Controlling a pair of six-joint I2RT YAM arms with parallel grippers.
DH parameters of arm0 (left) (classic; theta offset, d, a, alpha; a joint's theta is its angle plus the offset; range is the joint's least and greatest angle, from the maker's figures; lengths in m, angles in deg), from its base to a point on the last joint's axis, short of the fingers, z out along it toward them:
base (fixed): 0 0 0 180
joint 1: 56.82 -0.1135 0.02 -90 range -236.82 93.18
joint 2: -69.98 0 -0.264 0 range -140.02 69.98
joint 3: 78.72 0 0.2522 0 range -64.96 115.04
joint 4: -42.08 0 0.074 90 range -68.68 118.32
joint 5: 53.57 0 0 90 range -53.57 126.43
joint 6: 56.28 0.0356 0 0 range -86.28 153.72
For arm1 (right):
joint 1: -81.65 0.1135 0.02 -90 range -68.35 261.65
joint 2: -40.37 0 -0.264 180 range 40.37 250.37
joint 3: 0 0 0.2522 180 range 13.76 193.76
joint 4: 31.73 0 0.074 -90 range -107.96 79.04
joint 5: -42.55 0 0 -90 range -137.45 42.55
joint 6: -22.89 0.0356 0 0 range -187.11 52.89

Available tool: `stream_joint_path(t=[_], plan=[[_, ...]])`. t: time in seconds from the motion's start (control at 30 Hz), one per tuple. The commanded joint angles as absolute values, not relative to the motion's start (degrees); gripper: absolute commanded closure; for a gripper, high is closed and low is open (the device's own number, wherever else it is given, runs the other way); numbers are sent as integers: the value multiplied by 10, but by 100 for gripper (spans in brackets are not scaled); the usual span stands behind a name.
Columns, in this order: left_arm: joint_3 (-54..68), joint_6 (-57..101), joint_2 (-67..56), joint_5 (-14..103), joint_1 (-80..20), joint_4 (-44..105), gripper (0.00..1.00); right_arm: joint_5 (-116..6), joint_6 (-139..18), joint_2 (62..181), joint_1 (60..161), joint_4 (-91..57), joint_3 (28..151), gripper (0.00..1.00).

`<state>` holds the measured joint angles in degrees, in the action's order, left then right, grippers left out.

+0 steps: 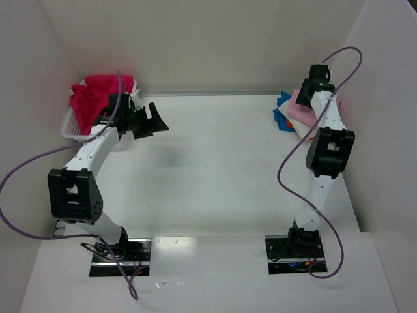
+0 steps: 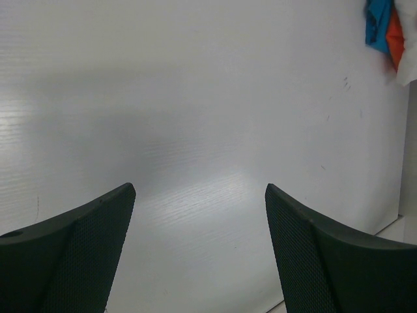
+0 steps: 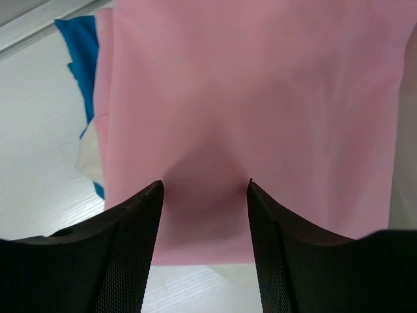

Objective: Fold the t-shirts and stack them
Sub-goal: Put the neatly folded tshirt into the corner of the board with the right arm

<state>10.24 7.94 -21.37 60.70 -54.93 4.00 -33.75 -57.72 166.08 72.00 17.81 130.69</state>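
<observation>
As viewed from the near edge outward, mid-table left: left gripper [image 2: 199,189], hung above bare white table [image 1: 215,169], jaws spread wide, gripped nothing. Far left corner: white lattice basket [image 1: 70,127], stood near the left wall, heaped with crumpled magenta-red t-shirts [image 1: 98,91]; sat just behind the left gripper, apart from it. Far right corner: stack of t-shirts, lay close to the right wall. Topmost: light pink t-shirt [image 3: 260,98], lay flat and smooth. Beneath it, showed only as edges on the stack's left side: blue t-shirt [image 3: 78,52], white t-shirt [image 3: 88,160], orange t-shirt [image 2: 394,39]. Right gripper [image 3: 205,186]: pointed down at the light pink t-shirt, jaws partly parted, pinched no cloth between them; could not be told whether the fingertips touched the fabric.
</observation>
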Motion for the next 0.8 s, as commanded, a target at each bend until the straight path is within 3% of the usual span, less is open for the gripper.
stream_joint_path(t=[0.0,0.17,0.3,0.5,0.67,0.77], plan=[[101,75,-203,604,-553,48,11,-311,-574,1681,716,131,1296,40],[101,74,-203,604,-553,37,11,-331,-568,1692,716,125,1291,39],[128,85,-203,598,-553,17,11,-345,-563,1672,716,132,1305,30],[186,105,-186,567,-558,10,9,-460,-552,1555,716,144,1306,0],[244,139,-186,519,-563,5,1,-576,-531,1405,721,55,1190,0],[263,156,-182,507,-569,5,0,-572,-517,1327,742,33,1122,0]])
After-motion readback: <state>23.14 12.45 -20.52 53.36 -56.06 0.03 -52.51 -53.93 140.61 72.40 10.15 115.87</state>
